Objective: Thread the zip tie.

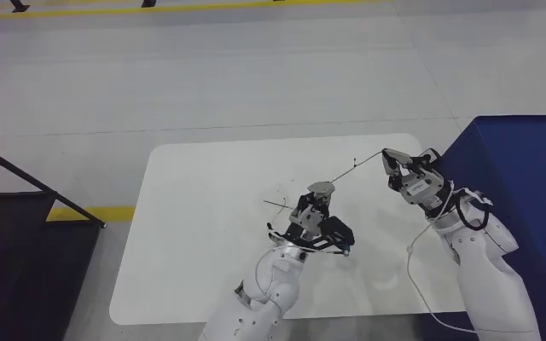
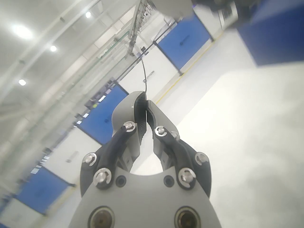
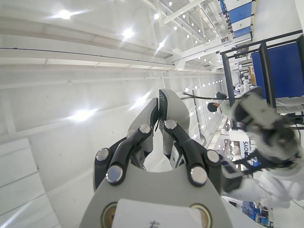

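Zip tie (image 2: 144,77) taut between left gripper (image 2: 145,97) and right gripper (image 3: 158,97), each closed tight on it.

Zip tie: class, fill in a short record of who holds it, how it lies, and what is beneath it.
held thing: zip tie, a thin black strap
left gripper: fingers shut on the zip tie
right gripper: fingers shut on it too
lie: stretched between the two grippers
beneath: white table
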Controlling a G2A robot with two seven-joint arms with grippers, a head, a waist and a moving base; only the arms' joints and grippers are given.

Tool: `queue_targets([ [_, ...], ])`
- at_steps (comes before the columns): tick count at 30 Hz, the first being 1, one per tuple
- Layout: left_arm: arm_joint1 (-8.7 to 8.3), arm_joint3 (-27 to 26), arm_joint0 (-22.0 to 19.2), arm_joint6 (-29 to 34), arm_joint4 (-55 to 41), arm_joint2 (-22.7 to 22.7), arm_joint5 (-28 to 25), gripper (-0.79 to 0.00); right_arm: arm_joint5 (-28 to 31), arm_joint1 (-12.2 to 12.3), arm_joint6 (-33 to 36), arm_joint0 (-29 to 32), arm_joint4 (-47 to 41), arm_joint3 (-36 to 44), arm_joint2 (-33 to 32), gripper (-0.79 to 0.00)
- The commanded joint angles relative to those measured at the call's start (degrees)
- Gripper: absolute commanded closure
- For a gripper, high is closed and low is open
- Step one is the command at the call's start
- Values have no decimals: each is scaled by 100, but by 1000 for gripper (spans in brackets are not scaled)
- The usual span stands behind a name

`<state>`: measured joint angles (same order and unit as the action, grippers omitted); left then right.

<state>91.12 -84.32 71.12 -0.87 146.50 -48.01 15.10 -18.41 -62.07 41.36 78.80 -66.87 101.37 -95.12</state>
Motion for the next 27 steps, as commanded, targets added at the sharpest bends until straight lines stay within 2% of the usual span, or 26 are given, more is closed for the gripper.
queue_targets([
  [1,48,-115,33,175,691,56,21,0,-41,6,15,-16,2,-1,-27,0],
  [7,68,-301,83,47,235,29,22,0,-16,-3,32,25,25,4,63,0],
  [14,100,-657,214,8,-759,-167,178,0,131,2,20,-42,203,-50,33,0],
  [15,101,-697,221,-15,-834,-176,168,0,172,7,62,-49,273,-38,18,-114],
  [16,102,-752,240,-35,-947,-193,143,0,261,19,119,-48,477,-15,-9,-286],
  [18,99,-856,268,-72,-1067,-222,90,0,410,31,194,-15,736,-4,-31,-453],
  [20,101,-967,317,-114,-1274,-234,17,0,362,45,362,-17,843,-17,-28,-468],
  [21,102,-1011,335,-126,-1370,-240,-21,0,364,51,402,-20,915,-26,-28,-449],
  [22,103,-1050,349,-136,-1459,-248,-46,0,346,58,485,-19,1002,-19,4,-388],
  [27,112,-1167,400,-178,-1767,-263,-97,0,289,70,727,32,1317,-10,233,-351],
])
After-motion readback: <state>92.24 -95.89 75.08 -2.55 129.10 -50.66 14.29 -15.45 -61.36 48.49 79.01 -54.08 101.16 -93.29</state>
